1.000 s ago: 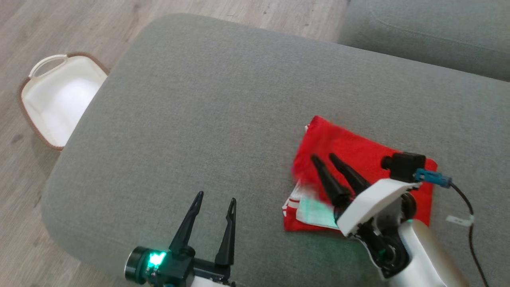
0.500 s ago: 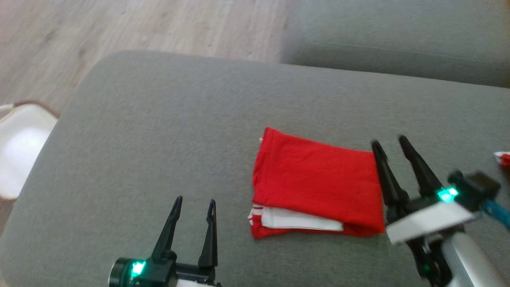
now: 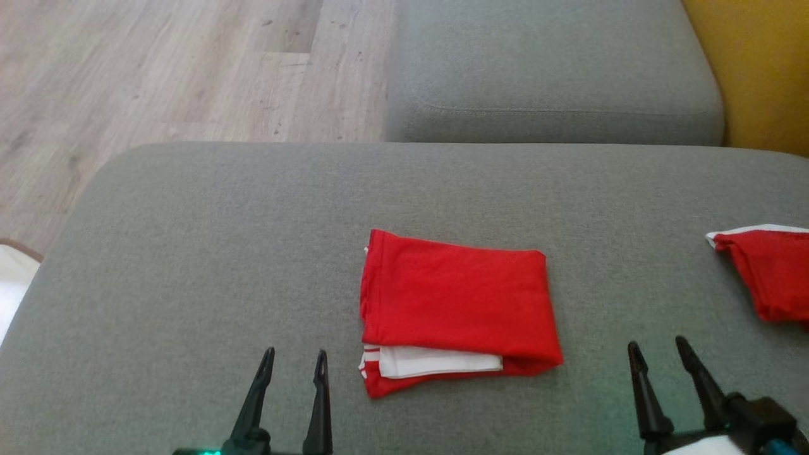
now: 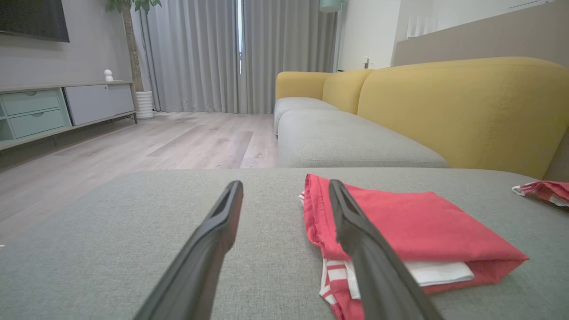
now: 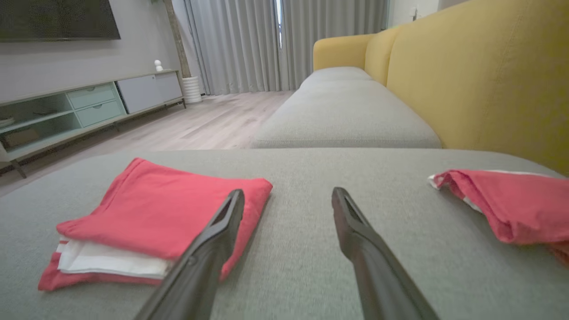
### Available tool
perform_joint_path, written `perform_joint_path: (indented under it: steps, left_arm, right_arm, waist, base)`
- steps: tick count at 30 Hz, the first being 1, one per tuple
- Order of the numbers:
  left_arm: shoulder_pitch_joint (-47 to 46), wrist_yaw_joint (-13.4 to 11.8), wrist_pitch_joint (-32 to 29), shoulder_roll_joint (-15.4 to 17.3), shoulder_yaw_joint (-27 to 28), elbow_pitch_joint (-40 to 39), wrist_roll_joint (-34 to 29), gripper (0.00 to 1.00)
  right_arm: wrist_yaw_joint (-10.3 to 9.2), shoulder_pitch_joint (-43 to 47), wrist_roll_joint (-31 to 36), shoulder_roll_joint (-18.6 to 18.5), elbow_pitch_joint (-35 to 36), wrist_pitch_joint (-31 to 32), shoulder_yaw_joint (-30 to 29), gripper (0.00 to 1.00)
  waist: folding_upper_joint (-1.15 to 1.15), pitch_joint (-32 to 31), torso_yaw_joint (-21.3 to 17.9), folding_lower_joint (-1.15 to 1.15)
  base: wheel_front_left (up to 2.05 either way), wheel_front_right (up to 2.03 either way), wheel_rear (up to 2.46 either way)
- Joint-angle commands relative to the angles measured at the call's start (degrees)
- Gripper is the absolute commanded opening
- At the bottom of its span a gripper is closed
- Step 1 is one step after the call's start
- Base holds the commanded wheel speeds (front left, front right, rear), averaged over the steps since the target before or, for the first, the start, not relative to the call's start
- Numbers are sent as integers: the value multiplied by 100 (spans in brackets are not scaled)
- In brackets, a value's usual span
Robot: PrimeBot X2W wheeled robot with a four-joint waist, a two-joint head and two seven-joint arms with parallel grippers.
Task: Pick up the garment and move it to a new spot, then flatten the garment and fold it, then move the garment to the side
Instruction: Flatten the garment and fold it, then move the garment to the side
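A red garment point(image 3: 458, 309) with white trim lies folded flat on the grey cushion point(image 3: 208, 253), between my two grippers. It also shows in the left wrist view point(image 4: 413, 226) and the right wrist view point(image 5: 169, 213). My left gripper point(image 3: 295, 361) stands open at the lower left, a little left of the garment, holding nothing. At the lower right my right gripper point(image 3: 657, 351) is open and empty, to the right of the garment and apart from it.
A second red and white garment point(image 3: 768, 272) lies crumpled at the cushion's right edge. A further grey seat point(image 3: 543, 69) and yellow backrest point(image 3: 758, 69) lie beyond. Wooden floor point(image 3: 158, 69) is to the left, with a white basket's point(image 3: 12, 284) edge.
My right gripper has drawn back from the folded garment to the lower right. The camera has turned, bringing the second garment into view.
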State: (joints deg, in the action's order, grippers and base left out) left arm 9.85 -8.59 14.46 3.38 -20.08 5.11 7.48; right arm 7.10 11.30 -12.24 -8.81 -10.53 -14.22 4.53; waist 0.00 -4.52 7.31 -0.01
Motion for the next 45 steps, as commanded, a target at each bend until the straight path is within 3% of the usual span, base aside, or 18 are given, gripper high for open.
perform_joint_path:
  steps: [1, 40, 45]
  left_arm:
    - [-143, -15, 54, -49, 255, -198, -47, 100]
    - [-74, 30, 54, -50, 256, -160, -91, 100]
    - [-101, 12, 54, -50, 228, -164, -74, 100]
  right_arm:
    - [39, -145, 119, -15, 221, -76, 35, 100]
    - [39, -29, 273, 188, 269, -77, -135, 100]
    - [39, -143, 10, 231, 141, -77, -74, 100]
  waist:
    - [0, -30, -60, 1]
    - [0, -76, -30, 1]
    - [0, 2, -11, 1]
  base:
    - [0, 0, 0]
    - [0, 0, 0]
    - [0, 0, 0]
